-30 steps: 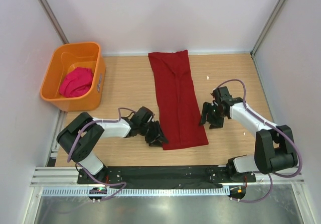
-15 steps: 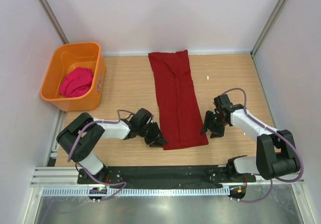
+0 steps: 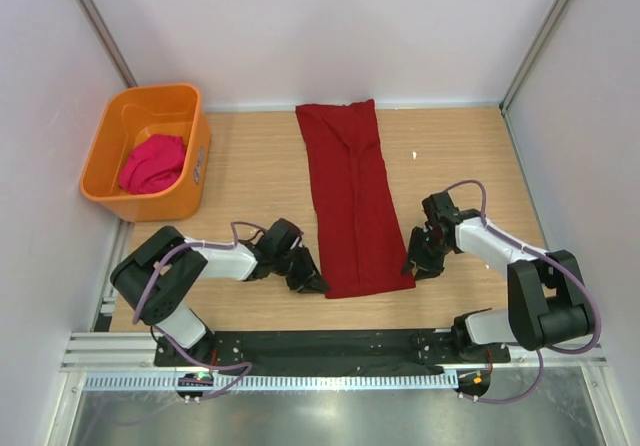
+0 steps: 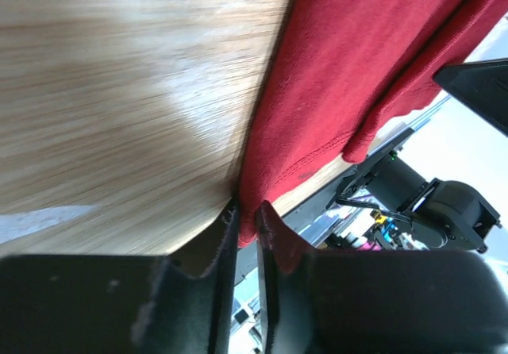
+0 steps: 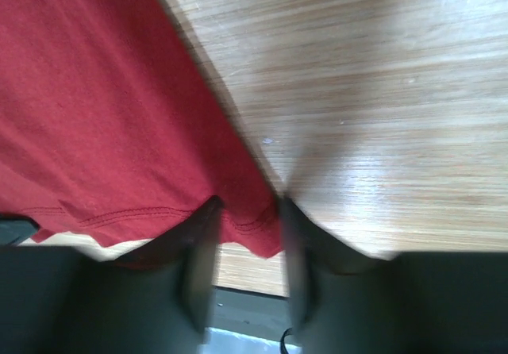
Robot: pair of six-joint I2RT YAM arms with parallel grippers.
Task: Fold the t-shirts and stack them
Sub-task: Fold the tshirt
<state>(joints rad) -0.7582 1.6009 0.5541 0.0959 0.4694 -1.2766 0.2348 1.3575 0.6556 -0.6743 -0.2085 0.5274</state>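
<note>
The dark crimson cloth t-shirt (image 3: 350, 196) lies as a long folded strip on the wooden counter (image 3: 250, 166), the crosswise fold apparently in hand. The left gripper (image 4: 247, 215) pinches its near left corner in narrow jaws. The right gripper (image 5: 246, 211) straddles the near right corner, jaws part-open. Next, the right must close, then both lift toward the far hem.

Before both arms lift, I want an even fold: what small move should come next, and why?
Probably close the right gripper fully on the near corner of the crimson t-shirt. Its jaws straddle that corner with a gap showing, while the left gripper has its jaws pinched on the other near corner. Lifting now would likely raise one side only.
</note>
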